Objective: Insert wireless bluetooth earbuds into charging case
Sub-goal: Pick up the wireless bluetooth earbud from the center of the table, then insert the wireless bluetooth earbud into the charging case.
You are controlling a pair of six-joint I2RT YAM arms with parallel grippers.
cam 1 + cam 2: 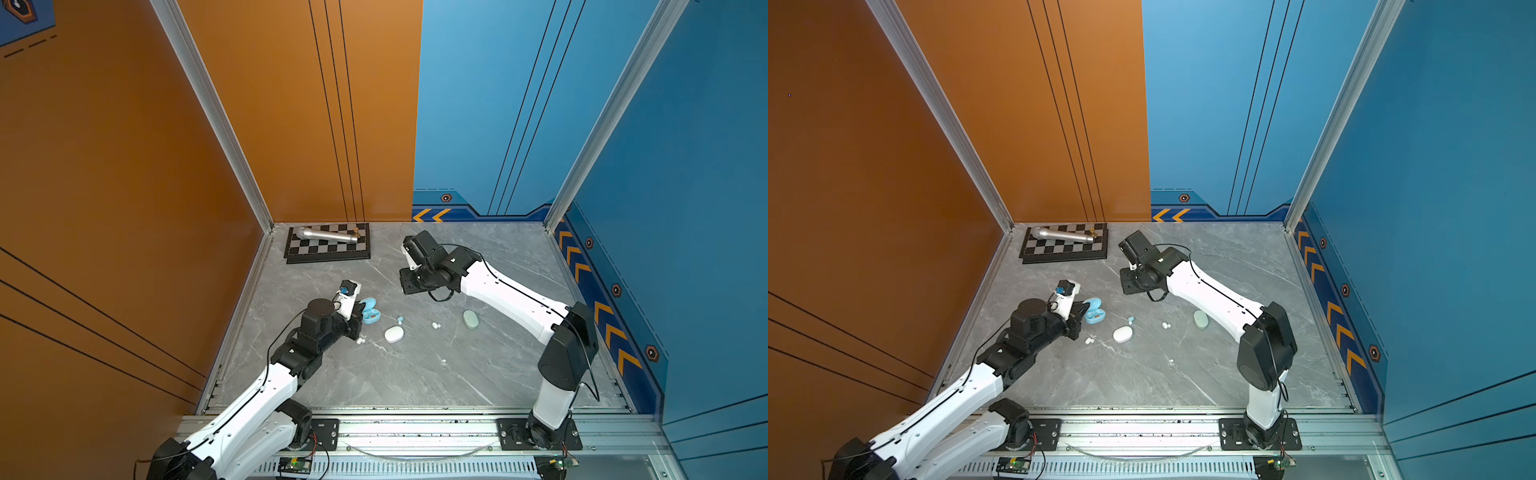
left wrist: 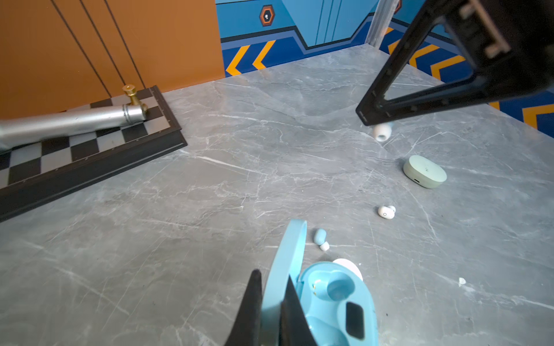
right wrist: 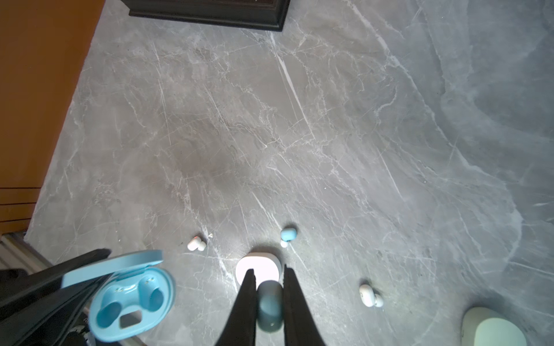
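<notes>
While the right fingers (image 3: 244,311) pinch a pale blue bud (image 3: 269,302) in a narrow grip, high over the counter (image 1: 415,382) and not yet above the blue case (image 1: 371,313), the likeliest failure is the bud itself. It looks small and smooth, and could twist or pop out on the way across.

The left fingers (image 2: 251,314) are clamped on the open lid (image 2: 283,263), steadying the case just left of centre in both top views; its pockets look empty. That hold is on the lid alone, so a hard push down might tip the base or strain the hinge. The lid and left fingers also stand close beside the pockets, and the right fingers could knock them coming in. A bud that arrives turned the wrong way would, I judge, sit proud rather than seat.

A dropped bud could roll among the loose ones: another blue bud (image 1: 400,320) right of the case, pale buds (image 1: 435,325) further right, and white buds (image 1: 360,340) just below it. The shut white case (image 1: 394,334) and green case (image 1: 471,319) lie among them.

The counter is grey, marble-veined, hard and glossy. An orange wall fills the left of the frame, a blue wall with orange chevrons the right. A chessboard (image 1: 332,250) carrying a silver microphone (image 1: 328,235) lies at the counter's far left corner.
</notes>
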